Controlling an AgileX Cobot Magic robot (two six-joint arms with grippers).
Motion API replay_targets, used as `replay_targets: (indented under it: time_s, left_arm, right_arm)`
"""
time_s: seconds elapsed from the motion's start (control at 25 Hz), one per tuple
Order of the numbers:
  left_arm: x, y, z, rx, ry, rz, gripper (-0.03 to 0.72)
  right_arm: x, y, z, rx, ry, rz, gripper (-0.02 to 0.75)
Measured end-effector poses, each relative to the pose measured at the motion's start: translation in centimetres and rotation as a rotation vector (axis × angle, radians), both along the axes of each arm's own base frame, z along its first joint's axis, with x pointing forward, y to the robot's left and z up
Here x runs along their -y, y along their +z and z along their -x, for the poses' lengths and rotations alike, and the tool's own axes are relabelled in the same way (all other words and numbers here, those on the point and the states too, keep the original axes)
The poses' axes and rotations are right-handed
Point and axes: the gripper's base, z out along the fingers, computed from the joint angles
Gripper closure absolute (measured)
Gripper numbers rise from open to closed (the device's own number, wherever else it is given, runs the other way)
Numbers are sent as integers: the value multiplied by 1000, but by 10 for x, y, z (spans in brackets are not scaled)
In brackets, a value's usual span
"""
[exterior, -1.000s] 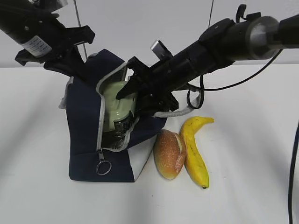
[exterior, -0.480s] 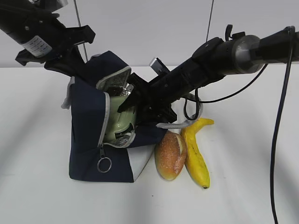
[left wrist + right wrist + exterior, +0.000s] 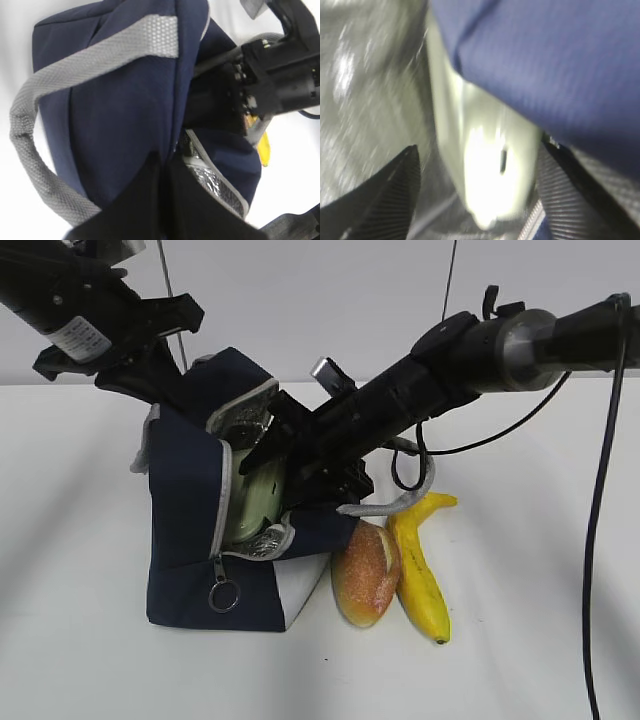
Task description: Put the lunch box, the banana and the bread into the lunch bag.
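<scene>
Deeper now sits the lunch box point(image 3: 252, 502) inside the lunch bag point(image 3: 185, 540); my right jaws point(image 3: 268, 452) stand apart around it, my left point(image 3: 165, 375) pinch the bag's rim. Bread point(image 3: 364, 571) and banana point(image 3: 418, 570) wait on the desk point(image 3: 520, 620).

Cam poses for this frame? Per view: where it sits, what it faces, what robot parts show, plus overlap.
Exterior: in front of the table, slanted down; faces lunch bag, bread, banana; both arms show.
Left wrist: above the bag's top, looking down on its grey handle; own dark fingers pinch the fabric.
Right wrist: at the bag's mouth, blurred; faces the lunch box; own fingertips either side.
Shared: bag in all three.
</scene>
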Motion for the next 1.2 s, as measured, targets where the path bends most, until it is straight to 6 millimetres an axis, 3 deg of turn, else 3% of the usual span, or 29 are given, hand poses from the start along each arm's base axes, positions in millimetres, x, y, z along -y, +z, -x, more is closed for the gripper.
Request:
replay_targets:
  time_s: [0.16, 0.4, 0.68, 1.04, 1.2]
  left_arm:
    - [0, 0, 0, -2, -1, 0, 691]
    - [0, 0, 0, -4, -2, -1, 691]
    - [0, 0, 1, -9, -4, -3, 691]
    - [0, 0, 1, -8, -5, -4, 691]
    - [0, 0, 1, -9, -6, -4, 691]
  right_arm:
    - [2, 16, 6, 26, 63, 11, 206]
    - [15, 69, 20, 165, 138, 133, 208]
    - [35, 114, 57, 273, 141, 226, 220]
    - [71, 130, 123, 405, 26, 315, 223]
    - [82, 125, 143, 427, 13, 352, 225]
